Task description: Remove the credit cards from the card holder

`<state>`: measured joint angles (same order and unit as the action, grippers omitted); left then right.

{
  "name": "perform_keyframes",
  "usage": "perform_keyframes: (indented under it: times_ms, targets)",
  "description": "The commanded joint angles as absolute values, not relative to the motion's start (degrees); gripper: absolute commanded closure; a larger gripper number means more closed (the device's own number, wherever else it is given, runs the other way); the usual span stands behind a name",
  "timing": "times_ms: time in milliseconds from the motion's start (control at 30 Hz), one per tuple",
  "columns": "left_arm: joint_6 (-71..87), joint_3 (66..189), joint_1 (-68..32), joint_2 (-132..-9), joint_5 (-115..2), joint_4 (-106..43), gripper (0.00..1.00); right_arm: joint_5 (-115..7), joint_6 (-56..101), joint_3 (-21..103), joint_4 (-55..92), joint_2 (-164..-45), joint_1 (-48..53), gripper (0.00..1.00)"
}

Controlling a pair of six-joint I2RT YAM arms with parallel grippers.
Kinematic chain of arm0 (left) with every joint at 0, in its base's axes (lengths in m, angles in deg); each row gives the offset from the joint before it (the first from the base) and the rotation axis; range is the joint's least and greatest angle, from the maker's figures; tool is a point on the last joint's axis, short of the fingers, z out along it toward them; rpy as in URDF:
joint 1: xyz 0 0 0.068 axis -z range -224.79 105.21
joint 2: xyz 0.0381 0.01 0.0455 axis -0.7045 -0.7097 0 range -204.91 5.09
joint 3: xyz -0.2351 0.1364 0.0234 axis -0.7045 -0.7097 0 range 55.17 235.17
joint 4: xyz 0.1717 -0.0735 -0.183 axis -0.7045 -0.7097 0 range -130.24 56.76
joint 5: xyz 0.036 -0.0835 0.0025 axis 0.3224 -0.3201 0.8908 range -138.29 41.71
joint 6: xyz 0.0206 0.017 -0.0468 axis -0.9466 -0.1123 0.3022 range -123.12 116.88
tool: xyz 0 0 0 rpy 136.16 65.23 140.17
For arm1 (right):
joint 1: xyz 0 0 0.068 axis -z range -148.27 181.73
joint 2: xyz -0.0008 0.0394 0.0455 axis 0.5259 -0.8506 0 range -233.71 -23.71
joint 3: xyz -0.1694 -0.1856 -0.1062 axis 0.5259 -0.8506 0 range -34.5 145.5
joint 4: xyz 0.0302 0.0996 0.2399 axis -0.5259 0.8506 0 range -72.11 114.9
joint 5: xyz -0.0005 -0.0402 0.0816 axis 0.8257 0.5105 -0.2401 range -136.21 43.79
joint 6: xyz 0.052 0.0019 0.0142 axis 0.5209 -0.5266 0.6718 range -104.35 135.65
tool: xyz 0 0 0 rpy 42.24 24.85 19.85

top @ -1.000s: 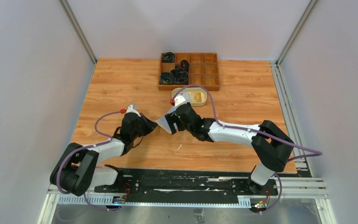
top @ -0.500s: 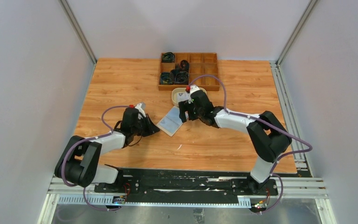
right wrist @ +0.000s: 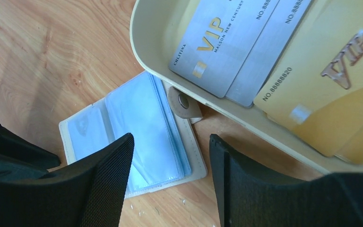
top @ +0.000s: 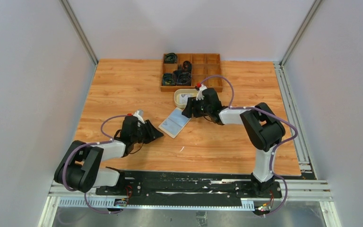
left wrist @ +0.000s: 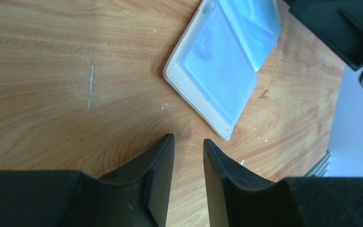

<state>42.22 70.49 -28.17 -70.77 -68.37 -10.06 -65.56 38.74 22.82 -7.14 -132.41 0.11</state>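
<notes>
The beige card holder lies open and flat on the table, its pale blue clear sleeves up; it shows in the left wrist view and the right wrist view, closure tab against the dish. Silver-grey VIP credit cards and gold ones lie in the cream oval dish. I cannot tell whether the sleeves hold cards. My right gripper is wide open and empty, above the holder's dish-side edge. My left gripper is slightly open and empty, just short of the holder.
A wooden divided tray with black coiled items stands behind the dish. White walls and metal rails close in the table on both sides.
A second ago my left gripper was closed and my right gripper wide open, both at the holder. It now lies open on the table. My left gripper has drawn back to the near left; my right gripper has moved back towards the dish.
</notes>
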Motion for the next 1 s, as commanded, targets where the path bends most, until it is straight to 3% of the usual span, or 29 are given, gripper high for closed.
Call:
perform_keyframes:
  times_ms: [0, 467, 600, 667, 700, 733, 967]
  targets:
    - [46.57, 68.02, -28.44, -69.23, -65.63, -7.49, 0.6, -68.78, 41.66, 24.56, -12.45, -135.61, 0.53, 0.38]
    - [52.09, 64.71, -28.42, -69.63, -60.29, -3.31, 0.6, -68.66, 43.34, 26.88, -16.21, -141.21, 0.61, 0.44]
    - [55.34, 64.45, -28.37, -71.31, -58.55, -0.16, 0.61, -70.11, 45.04, 27.66, -17.46, -143.28, 0.61, 0.66]
    - [56.21, 64.88, -28.4, -72.81, -58.17, 0.9, 0.61, -71.23, 45.8, 27.69, -18.38, -143.96, 0.6, 0.83]
    - [56.36, 65.06, -28.36, -73.27, -58.07, 1.27, 0.61, -71.49, 46.17, 27.65, -18.64, -144.08, 0.54, 0.96]
    - [56.55, 65.11, -28.4, -73.87, -58.01, 1.75, 0.61, -71.59, 46.48, 27.2, -18.97, -143.85, 0.55, 1.0]
    - [56.52, 65.49, -28.41, -74.94, -57.11, 2.79, 0.63, -67.87, 48.32, 16.77, -21.2, -136.47, -1.08, 1.0]
